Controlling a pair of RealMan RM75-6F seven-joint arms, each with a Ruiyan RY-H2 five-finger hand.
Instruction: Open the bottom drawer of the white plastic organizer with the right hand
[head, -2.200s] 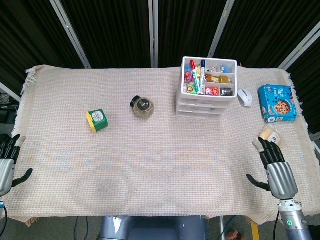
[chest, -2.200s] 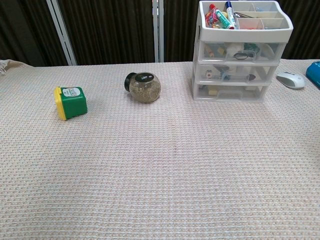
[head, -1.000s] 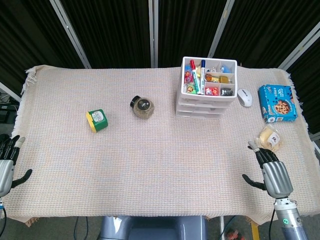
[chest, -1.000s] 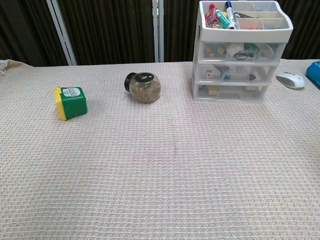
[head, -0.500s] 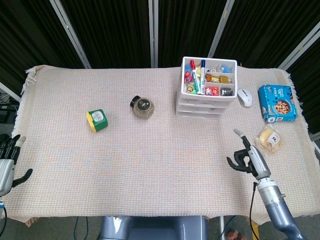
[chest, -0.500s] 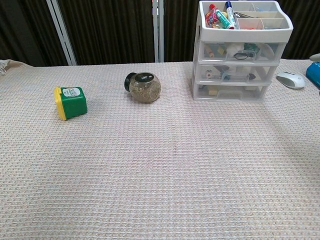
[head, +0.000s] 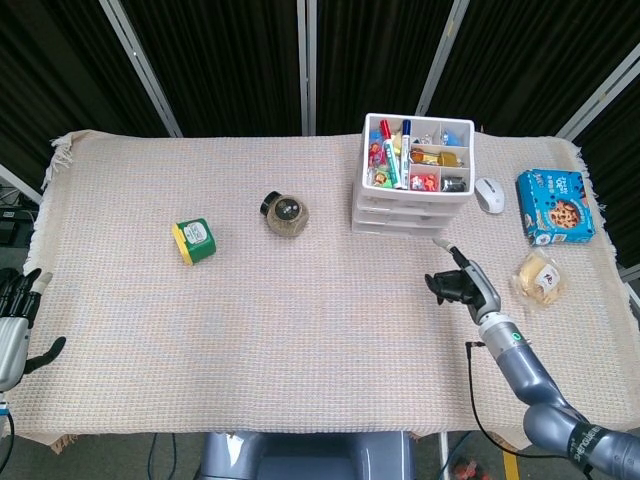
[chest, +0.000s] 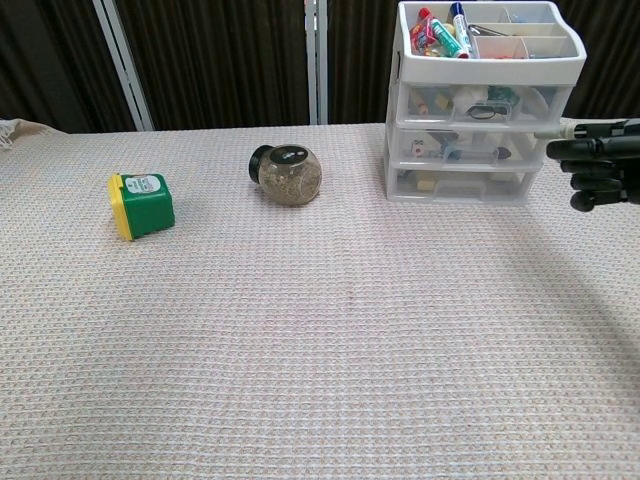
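white plastic organizer (chest: 487, 100) upright at table's far right, open top tray filled, bottom drawer (chest: 461, 184) closed, translucent front

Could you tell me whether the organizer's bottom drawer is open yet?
Shut: the bottom drawer sits flush with those above; the right hand hasn't touched it.

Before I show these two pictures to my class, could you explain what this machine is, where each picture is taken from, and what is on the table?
This is a two-armed robot with mechanical hands, steered by a person. One camera looks down from its head, the other forward from its chest. On the cloth-covered table stand a white plastic organizer with drawers, a round jar, a green box, a computer mouse, a blue cookie box and a wrapped snack. The right hand, fingers curled, hovers in front of the organizer, holding nothing. The left hand waits at the table's edge, open.
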